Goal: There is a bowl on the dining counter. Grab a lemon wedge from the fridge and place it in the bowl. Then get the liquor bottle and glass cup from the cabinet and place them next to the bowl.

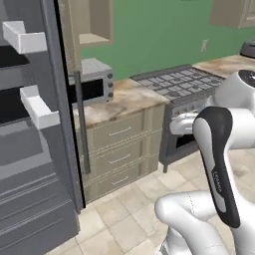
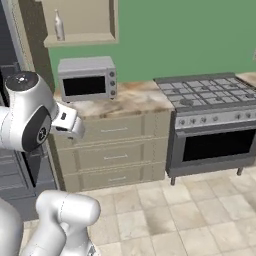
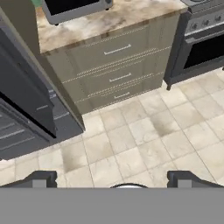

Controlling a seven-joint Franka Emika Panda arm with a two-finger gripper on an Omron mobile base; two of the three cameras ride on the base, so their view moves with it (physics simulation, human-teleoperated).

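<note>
The grey fridge [image 1: 30, 164] stands at the left with a door open, its white door shelves [image 1: 40, 107] facing me. Up on the wall, the beige cabinet [image 2: 80, 37] is open, and the slim pale liquor bottle [image 2: 59, 25] stands on its shelf. My gripper [image 3: 113, 178] is open and holds nothing, its two dark fingertips [image 3: 41, 178] wide apart. It points down at the tiled floor in front of the fridge [image 3: 22, 100] and the drawers. The bowl, the dining counter, the lemon wedge and the glass cup are out of view.
A grey microwave [image 2: 87, 77] sits on the marbled worktop [image 2: 130, 100] over beige drawers [image 3: 113, 65]. A gas stove with an oven [image 2: 215, 115] stands to the right. The tiled floor [image 3: 131, 140] lies in front of them.
</note>
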